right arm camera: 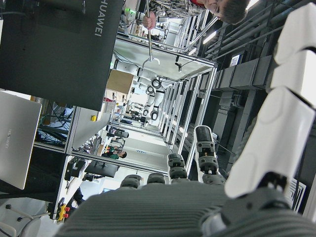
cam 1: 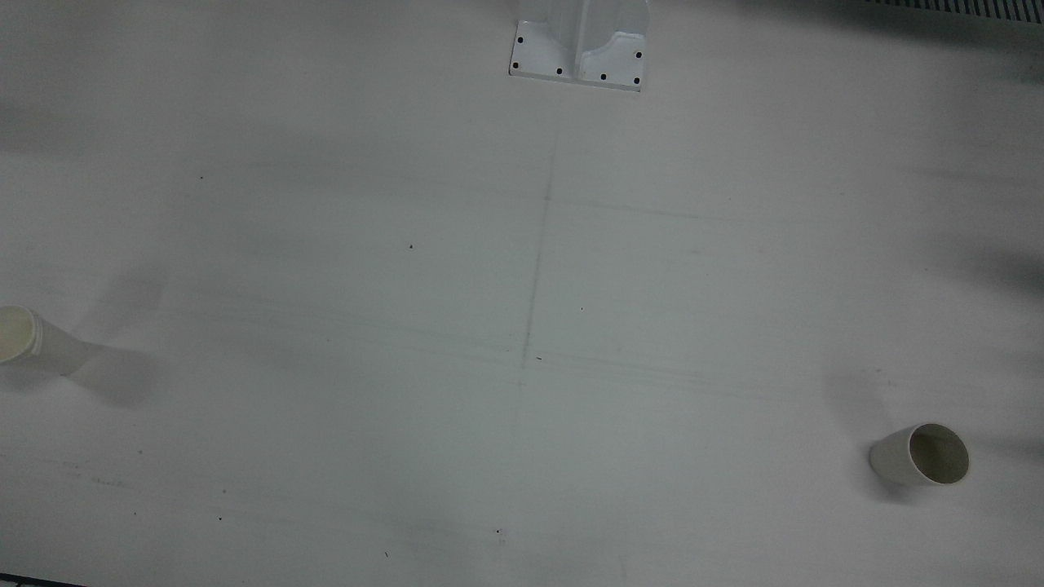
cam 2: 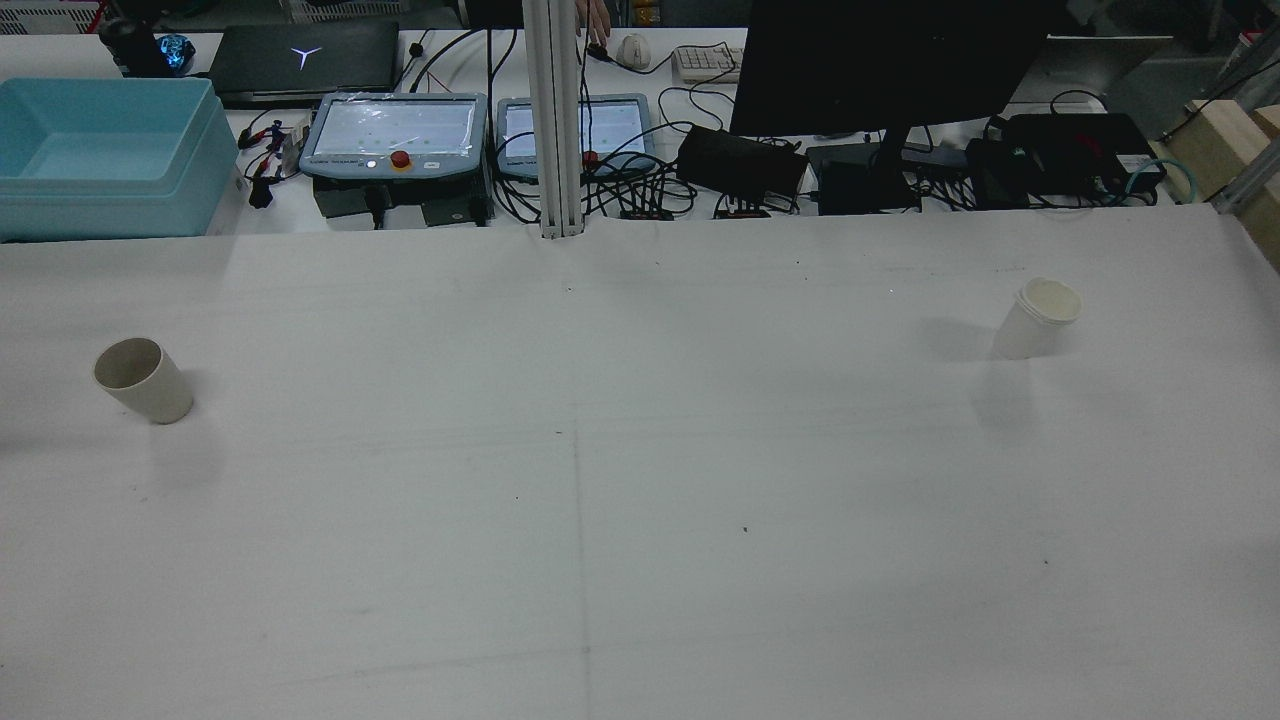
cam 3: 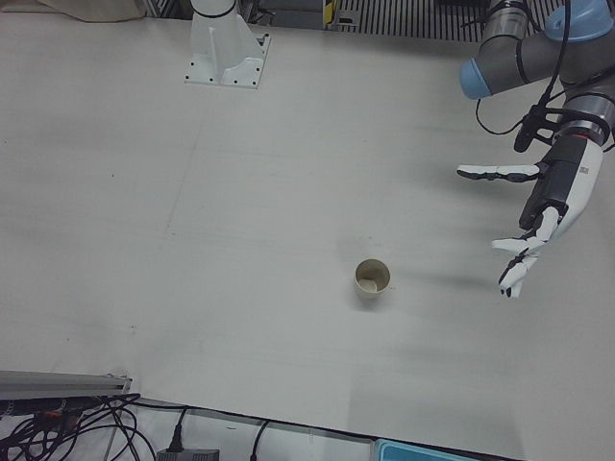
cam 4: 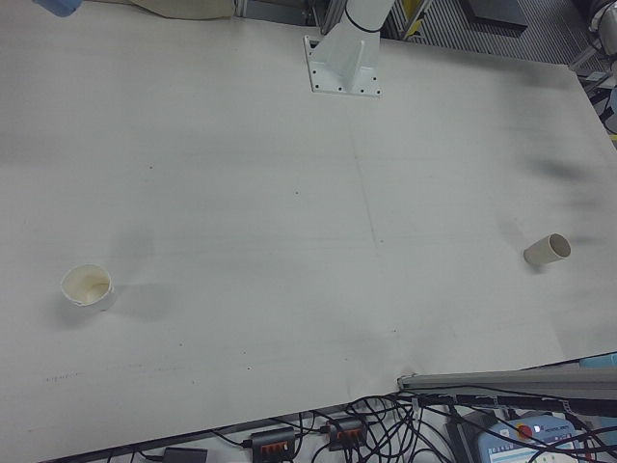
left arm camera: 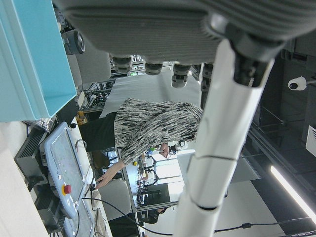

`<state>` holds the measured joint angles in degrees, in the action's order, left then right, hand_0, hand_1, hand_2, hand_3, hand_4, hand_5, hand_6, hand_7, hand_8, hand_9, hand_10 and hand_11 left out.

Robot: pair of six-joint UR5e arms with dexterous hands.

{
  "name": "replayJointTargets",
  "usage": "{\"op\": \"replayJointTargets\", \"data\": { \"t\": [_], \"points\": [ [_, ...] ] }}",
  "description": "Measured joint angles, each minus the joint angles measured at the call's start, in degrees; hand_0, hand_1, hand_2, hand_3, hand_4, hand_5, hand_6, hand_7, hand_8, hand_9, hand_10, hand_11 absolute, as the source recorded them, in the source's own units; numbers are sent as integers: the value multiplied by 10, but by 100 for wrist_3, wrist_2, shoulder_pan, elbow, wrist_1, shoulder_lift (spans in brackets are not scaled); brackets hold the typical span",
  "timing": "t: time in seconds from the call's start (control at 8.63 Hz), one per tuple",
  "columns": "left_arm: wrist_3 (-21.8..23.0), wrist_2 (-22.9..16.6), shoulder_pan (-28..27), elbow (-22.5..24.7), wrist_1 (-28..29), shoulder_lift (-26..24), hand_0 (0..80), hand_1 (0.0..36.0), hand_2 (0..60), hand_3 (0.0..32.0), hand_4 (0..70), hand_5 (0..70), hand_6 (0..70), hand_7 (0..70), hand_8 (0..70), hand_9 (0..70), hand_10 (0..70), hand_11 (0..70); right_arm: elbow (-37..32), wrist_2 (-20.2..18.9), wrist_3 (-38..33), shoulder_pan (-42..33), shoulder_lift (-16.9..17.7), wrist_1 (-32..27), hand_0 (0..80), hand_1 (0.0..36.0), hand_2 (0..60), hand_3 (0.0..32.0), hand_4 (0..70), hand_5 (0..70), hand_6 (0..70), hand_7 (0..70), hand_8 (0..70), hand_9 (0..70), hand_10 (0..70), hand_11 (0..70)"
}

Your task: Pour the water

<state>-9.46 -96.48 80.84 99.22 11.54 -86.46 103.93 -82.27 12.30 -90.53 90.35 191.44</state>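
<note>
The left hand (cam 3: 538,226) hangs in the air with its fingers spread wide, holding nothing. It is off to one side of the beige cup (cam 3: 372,279), not touching it. The right hand (right arm camera: 207,197) looks open too. The white cup (cam 2: 1040,317) stands far from the beige cup.

Two cups: beige cup (cam 2: 143,379), white cup (cam 2: 1037,318); two teach pendants (cam 2: 396,136).

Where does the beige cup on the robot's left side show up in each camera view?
Front view: beige cup, lower right.
Rear view: far left.
Left-front view: centre, near the open left hand.
Right-front view: right edge.
Both hand views: not in it.
Shared landmark: the table's centre line.
</note>
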Motion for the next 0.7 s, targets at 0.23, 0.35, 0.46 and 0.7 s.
{"op": "replayJointTargets", "data": {
  "t": [0.23,0.35,0.46,0.7],
  "points": [
    [4,13,-17,-29,28,2,800,302,0,104,56,312,14,142,49,14,17,62,21,-7,0,-9,0,-1,484,155,108,0,127,218,55,125,11,17,10,27],
    [-17,31,-43,-110,74,-5,800,302,0,82,62,355,18,147,52,15,14,57,34,-33,0,-10,0,-1,483,155,109,0,119,213,53,126,12,18,12,30],
    [-60,52,-69,-254,171,-19,800,290,0,66,64,374,17,143,54,14,13,54,38,-78,-2,-10,11,-2,475,146,120,0,124,211,61,132,16,22,21,43],
    [-349,63,-89,-615,516,-29,800,274,0,40,66,393,18,142,55,14,11,49,15,-116,6,17,97,-7,466,137,121,0,102,200,60,126,22,28,47,81]
  ]
}}
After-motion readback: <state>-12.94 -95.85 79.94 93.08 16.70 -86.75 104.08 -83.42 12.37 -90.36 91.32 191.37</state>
